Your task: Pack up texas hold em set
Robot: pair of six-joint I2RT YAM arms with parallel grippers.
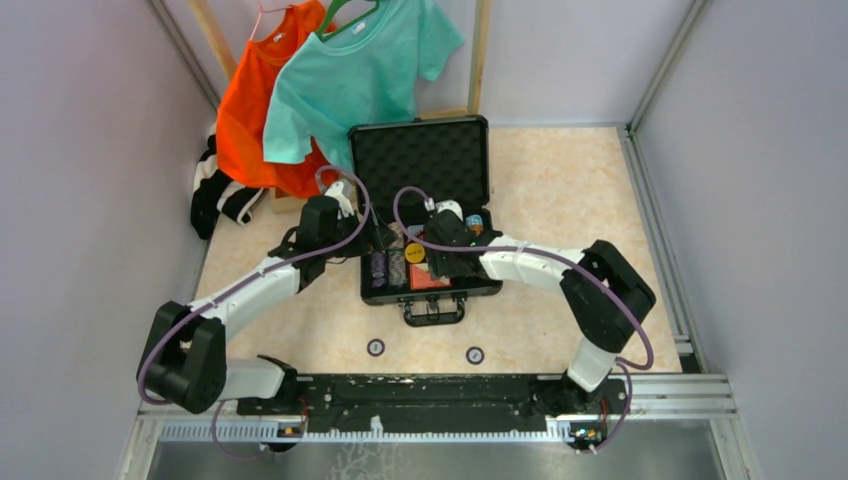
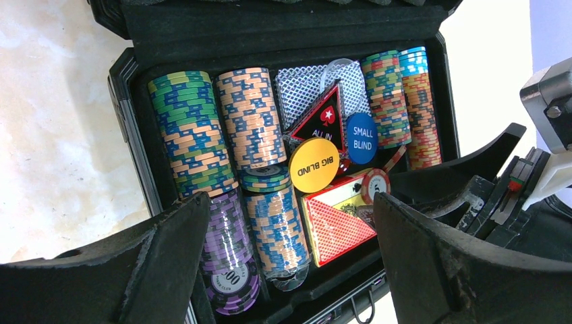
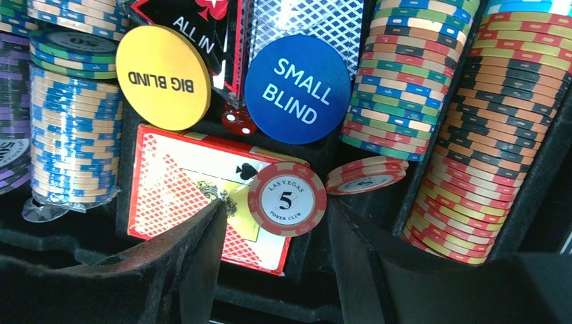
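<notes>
The black briefcase [image 1: 432, 293] lies open mid-table with its foam lid [image 1: 420, 155] up. Rows of multicoloured chips [image 2: 192, 131] fill it, beside the red card box [image 3: 182, 196], the yellow BIG BLIND button [image 3: 163, 77], the blue SMALL BLIND button [image 3: 297, 89] and a red die [image 3: 239, 123]. My left gripper [image 2: 290, 202] is open and empty above the case's front left rows. My right gripper [image 3: 276, 209] is open just above a loose red "5" chip [image 3: 287, 199], which rests on the card box edge between the fingers without touching them.
Two small round discs [image 1: 376, 347] [image 1: 475, 355] lie on the table in front of the case handle. An orange shirt [image 1: 250, 110] and a teal shirt [image 1: 360, 70] hang at the back left over a black-and-white cloth [image 1: 215, 195]. Walls close in both sides.
</notes>
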